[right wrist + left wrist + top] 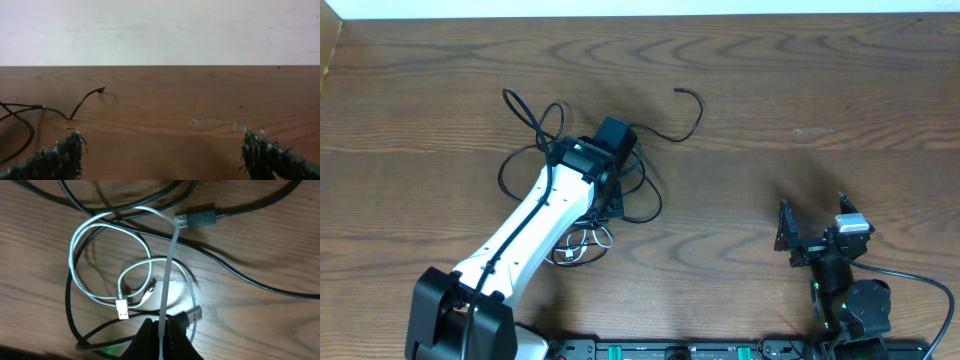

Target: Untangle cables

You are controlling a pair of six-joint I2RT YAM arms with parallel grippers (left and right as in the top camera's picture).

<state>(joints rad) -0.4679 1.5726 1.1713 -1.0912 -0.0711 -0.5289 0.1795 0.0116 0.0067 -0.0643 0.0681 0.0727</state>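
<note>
Item: one short white cable [170, 265] and several thin black cables [699, 118], lying tangled together on a brown wood-grain desk [820, 80], left of centre in the overhead view. The white cable is coiled in loose overlapping loops. Its flat white plug [121, 309] and a smaller connector [150, 287] rest inside the loops, and one straight strand runs from the top of the coil down into the left tool [161, 335]. Left tool: at the end of a white arm segment [535, 225], directly over the tangle, with its dark fingers [145, 339] closed together and pinching that white strand between them. The black cables pass under and around the white loops. One black rectangular USB plug [200, 218] lies just beyond the top of the coil, and a second black plug [187, 317] sits just beside the left tool's fingers. One black strand trails away from the heap toward the desk's middle and ends in a small upturned tip [101, 90]. Right tool [165, 162]: near the desk's front right, well apart from the tangle. Its two fingers are spread wide and hold nothing, with bare desk between them. The nearest cable, the trailing black strand, lies ahead and to its left, touching neither finger.
</note>
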